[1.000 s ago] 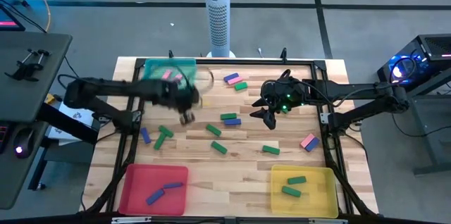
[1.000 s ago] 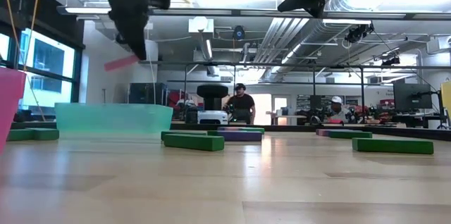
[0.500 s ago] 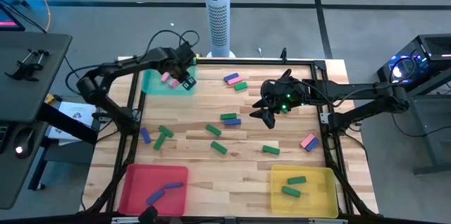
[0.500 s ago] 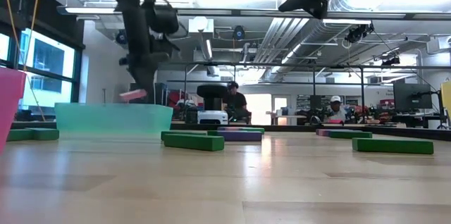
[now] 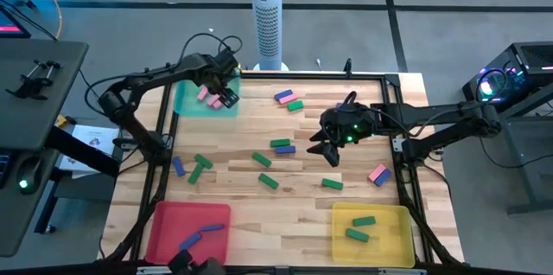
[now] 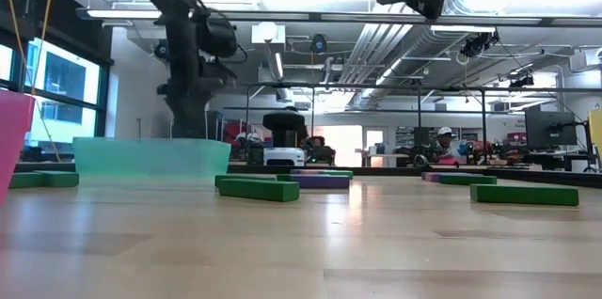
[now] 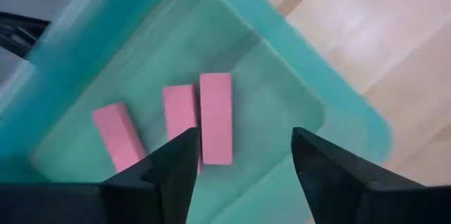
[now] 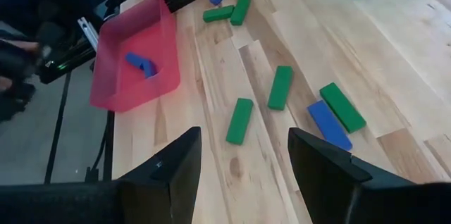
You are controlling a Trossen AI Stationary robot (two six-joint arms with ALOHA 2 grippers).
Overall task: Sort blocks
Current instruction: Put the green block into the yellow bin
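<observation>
My left gripper [image 5: 223,95] hangs open over the teal tray [image 5: 184,102] at the table's far left. Three pink blocks [image 7: 215,117] lie flat on the tray floor just below its fingers, which touch none of them. My right gripper [image 5: 327,150] hovers open above the middle right of the table and holds nothing. Below it, green blocks [image 8: 280,86] and blue blocks [image 8: 326,124] lie scattered flat on the wood. A pink block and a blue block [image 5: 378,174] lie side by side near the right edge.
A red tray [image 5: 164,223] with blue blocks stands at the near left. At the near right, a yellow tray [image 5: 389,220] holds two green blocks. A white perforated post [image 5: 268,24] stands beyond the far edge. A black frame runs around the table. People show in the room behind.
My left gripper has carried a pink block from the table's middle left to the far left, come down over the teal tray and let go. That block now lies in the tray beside the other pink ones. My right gripper has shifted slightly toward the near edge.
</observation>
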